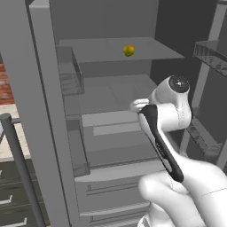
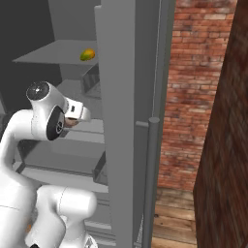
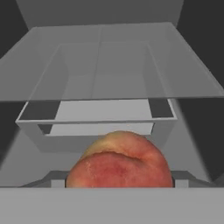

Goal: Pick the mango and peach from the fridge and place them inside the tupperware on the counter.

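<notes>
One fridge point(image 1: 111, 146) stands open before the robot, grey inside, with stacked shelves, drawers below and clear bins on both doors. Its right door point(image 2: 131, 121) stands edge-on in the right base view, one long bar handle point(image 2: 151, 184) running down it, and blocks much of the interior from that side; beyond it rises a red brick wall point(image 2: 193, 87). The left door with its own handle point(image 1: 20, 164) does the same in the left base view.

One white arm reaches into the middle of the fridge, its wrist covering the shelf area there. The hand point(image 3: 119, 181) sits at the bottom of the hand view, finger tips hidden; it appears to be closed around the peach point(image 3: 120, 164), though the contact itself is out of sight. A sliver of pink shows at the wrist in the right base view.

One mango point(image 1: 129, 50) lies on the top shelf point(image 1: 150, 51), well apart from the arm.
</notes>
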Robot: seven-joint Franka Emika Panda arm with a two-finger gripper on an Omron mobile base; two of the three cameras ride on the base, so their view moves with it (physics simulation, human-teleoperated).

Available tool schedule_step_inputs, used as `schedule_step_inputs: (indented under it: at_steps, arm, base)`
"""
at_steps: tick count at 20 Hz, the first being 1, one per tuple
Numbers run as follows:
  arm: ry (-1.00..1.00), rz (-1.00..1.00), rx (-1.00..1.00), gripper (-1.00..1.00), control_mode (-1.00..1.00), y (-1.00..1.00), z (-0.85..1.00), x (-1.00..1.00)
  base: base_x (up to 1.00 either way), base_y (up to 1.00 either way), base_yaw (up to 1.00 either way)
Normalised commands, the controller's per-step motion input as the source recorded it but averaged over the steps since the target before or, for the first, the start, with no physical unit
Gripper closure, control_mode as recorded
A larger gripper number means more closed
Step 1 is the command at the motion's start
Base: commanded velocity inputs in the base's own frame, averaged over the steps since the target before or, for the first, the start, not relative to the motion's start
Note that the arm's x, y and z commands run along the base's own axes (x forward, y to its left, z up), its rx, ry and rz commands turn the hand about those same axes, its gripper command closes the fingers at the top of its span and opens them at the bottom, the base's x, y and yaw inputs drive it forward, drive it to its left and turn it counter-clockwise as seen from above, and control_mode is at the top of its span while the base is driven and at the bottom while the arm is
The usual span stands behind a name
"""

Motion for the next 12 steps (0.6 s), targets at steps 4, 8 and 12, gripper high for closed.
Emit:
schedule_step_inputs:
  at_steps: [4,8,12]
  arm:
    - [0.01,0.00,-0.04,1.00,-1.00,0.07,0.39,-0.98]
    - [0.00,0.00,-0.10,1.00,-1.00,0.05,0.33,-0.96]
    - [0.03,0.00,-0.14,1.00,-1.00,0.00,0.36,-0.84]
  base:
    - [0.00,0.00,0.00]
    - [0.00,0.00,0.00]
    - [0.00,0.00,0.00]
